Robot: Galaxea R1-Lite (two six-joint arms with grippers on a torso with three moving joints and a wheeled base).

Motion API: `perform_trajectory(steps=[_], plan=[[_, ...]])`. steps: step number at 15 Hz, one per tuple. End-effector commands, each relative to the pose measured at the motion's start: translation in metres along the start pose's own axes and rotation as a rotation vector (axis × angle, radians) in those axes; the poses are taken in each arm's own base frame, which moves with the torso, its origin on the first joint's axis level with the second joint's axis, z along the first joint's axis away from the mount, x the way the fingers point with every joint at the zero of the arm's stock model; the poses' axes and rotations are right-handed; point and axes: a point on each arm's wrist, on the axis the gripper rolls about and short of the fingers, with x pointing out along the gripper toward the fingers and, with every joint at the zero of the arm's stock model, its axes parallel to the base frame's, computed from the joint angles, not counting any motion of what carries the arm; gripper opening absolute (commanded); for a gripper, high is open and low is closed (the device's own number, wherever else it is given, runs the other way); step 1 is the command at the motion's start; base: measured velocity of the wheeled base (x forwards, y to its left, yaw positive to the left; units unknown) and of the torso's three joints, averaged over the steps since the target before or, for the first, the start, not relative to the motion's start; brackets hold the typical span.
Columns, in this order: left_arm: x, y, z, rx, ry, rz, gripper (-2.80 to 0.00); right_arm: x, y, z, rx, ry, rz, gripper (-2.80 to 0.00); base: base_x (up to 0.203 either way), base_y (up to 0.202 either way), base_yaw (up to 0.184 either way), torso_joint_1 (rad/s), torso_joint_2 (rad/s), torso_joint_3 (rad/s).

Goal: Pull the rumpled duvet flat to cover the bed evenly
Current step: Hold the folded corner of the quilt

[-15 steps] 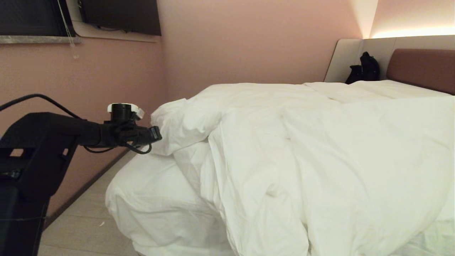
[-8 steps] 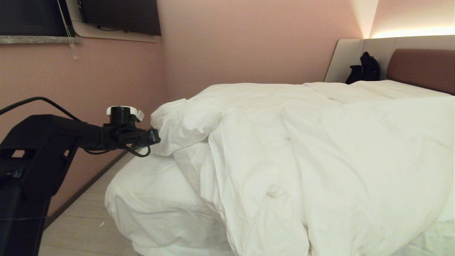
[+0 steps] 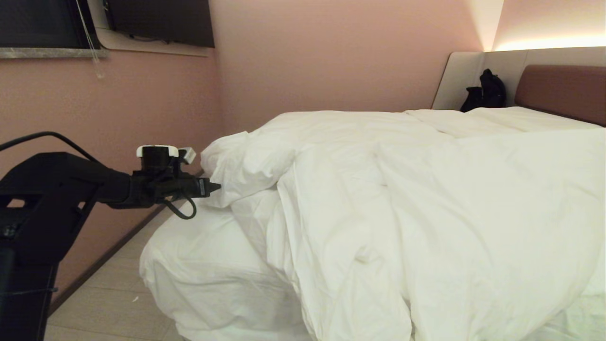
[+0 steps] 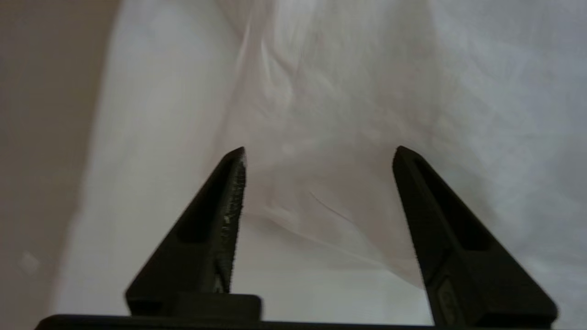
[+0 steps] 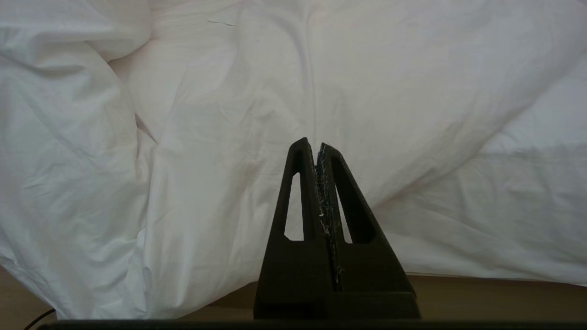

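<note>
The bed point(image 3: 199, 265) fills the room's corner, its brown headboard point(image 3: 563, 90) at the far end. The duvet point(image 3: 426, 213) lies heaped and rumpled across it, one bunched corner jutting out over the bed's wall side. Just beside that corner hovers the left gripper point(image 3: 215, 187), jaws apart and empty. The right gripper point(image 5: 318, 146), jaws together, faces the duvet's hanging folds.
</note>
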Motion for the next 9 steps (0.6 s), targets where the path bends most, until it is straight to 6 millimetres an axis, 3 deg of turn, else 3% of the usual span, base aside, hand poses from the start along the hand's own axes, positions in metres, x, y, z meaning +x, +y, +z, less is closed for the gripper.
perform_trajectory(steps=[1,7,9], plan=[[-0.001,0.005,-0.008,0.151,-0.038,0.008,0.0,0.0,0.0,0.0,0.0,0.0,0.0,-2.8,0.0,0.0,0.0,0.0,0.0,0.0],[-0.014,0.007,-0.023,0.242,-0.113,-0.126,0.0,0.0,0.0,0.0,0.0,0.0,0.0,-2.8,0.0,0.0,0.0,0.0,0.0,0.0],[-0.02,0.004,-0.041,0.274,-0.085,-0.129,0.0,0.0,0.0,0.0,0.0,-0.002,0.0,-2.8,0.0,0.0,0.0,0.0,0.0,0.0]])
